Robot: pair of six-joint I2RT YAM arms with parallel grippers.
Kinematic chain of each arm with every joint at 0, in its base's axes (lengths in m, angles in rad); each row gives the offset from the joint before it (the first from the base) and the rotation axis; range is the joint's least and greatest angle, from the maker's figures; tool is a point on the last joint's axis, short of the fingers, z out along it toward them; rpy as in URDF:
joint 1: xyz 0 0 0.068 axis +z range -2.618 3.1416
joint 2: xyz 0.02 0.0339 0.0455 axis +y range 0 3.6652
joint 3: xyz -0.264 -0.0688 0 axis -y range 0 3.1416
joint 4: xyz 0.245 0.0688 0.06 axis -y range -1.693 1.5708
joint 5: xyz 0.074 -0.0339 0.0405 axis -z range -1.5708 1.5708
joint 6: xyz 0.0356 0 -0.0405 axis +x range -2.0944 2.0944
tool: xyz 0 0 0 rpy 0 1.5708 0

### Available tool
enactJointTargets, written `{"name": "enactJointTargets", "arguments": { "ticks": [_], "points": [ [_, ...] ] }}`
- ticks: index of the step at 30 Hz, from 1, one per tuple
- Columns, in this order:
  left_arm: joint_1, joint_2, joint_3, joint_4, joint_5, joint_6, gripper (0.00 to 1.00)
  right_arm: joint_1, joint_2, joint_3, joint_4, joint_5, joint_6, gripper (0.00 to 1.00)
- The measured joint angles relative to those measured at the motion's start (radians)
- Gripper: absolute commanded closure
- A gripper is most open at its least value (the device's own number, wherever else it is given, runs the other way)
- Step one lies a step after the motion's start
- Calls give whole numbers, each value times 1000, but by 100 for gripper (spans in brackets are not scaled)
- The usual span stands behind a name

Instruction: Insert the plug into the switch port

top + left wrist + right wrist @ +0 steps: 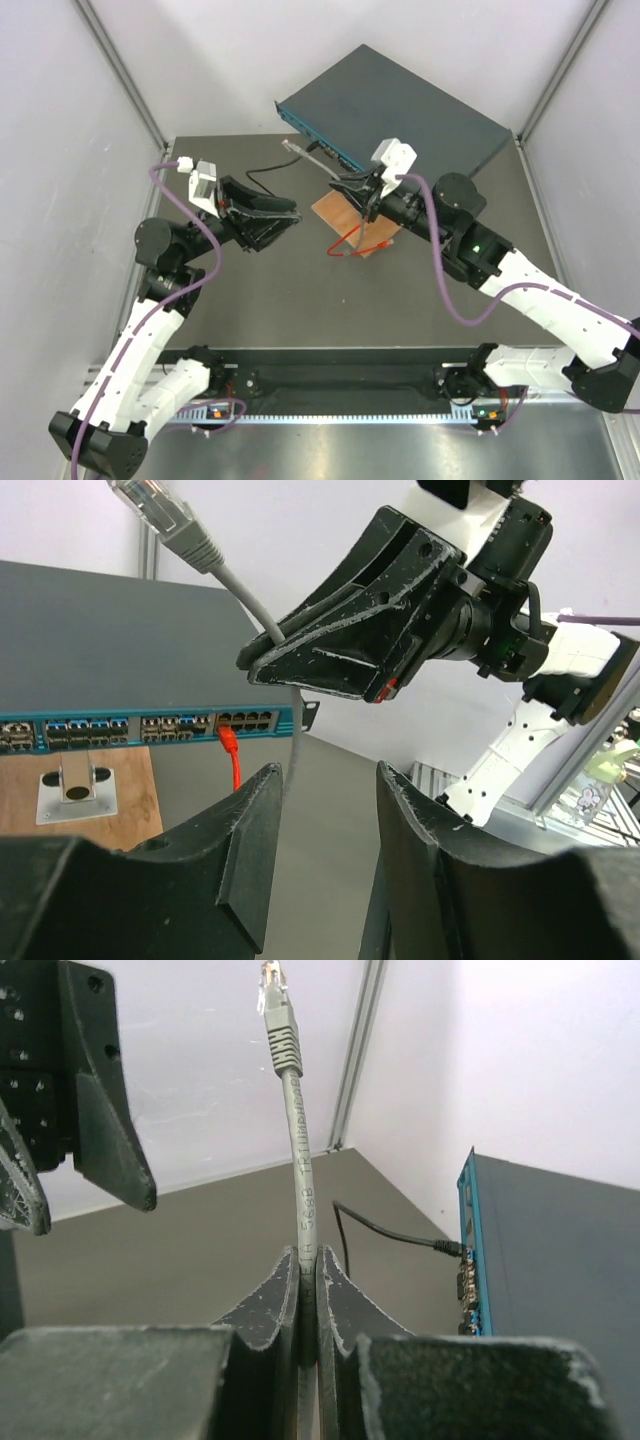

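Our right tool (307, 1260) is pinched fully together on the grey cable (300, 1180). The cable runs straight out past the fingertips and ends in the grey connector (278, 1030), well beyond them. The right arm comes up from the near right corner of the table (300, 300), bends at a raised elbow and stretches its wrist leftward, so this tool points toward its partner.

Our left tool (328, 780) faces it, near but apart. Its jaws stand about halfway apart with nothing between them, and the grey cable's slack hangs just beyond its fingertips. The left arm rises from its base, folds at the elbow and runs roughly level toward the right.

Ahead of the left tool, past the right tool, we see the switch (120, 650) with its front face turned toward us. The plug (228, 742) is on the grey cable that the right tool holds. Another plug sits at a switch port (226, 727) in the lower row of one block, with the red cable (236, 768) dropping from it. We cannot tell whether it is fully seated.

Below that face, ahead and right of the left tool, a wooden board (110, 780) lies on the table. To the left of the right tool a black cable (385, 1232) meets the switch's front edge.
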Motion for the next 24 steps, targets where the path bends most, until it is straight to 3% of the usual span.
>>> {"name": "enactJointTargets", "arguments": {
  "ticks": [9, 15, 20, 24],
  "points": [
    [0, 34, 0, 1, 9, -2, 51, 72, -2, -38, 45, 65, -192, 100],
    [0, 48, 0, -3, 4, -2, 50, 63, -2, -35, 10, 5, -198, 100],
    [18, 48, 0, 6, -8, -30, 48, -93, 39, 28, -50, -262, 78, 100],
    [29, 50, 1, 51, -21, -58, 48, -261, 123, 44, 120, -496, 532, 100]
  ]
}}
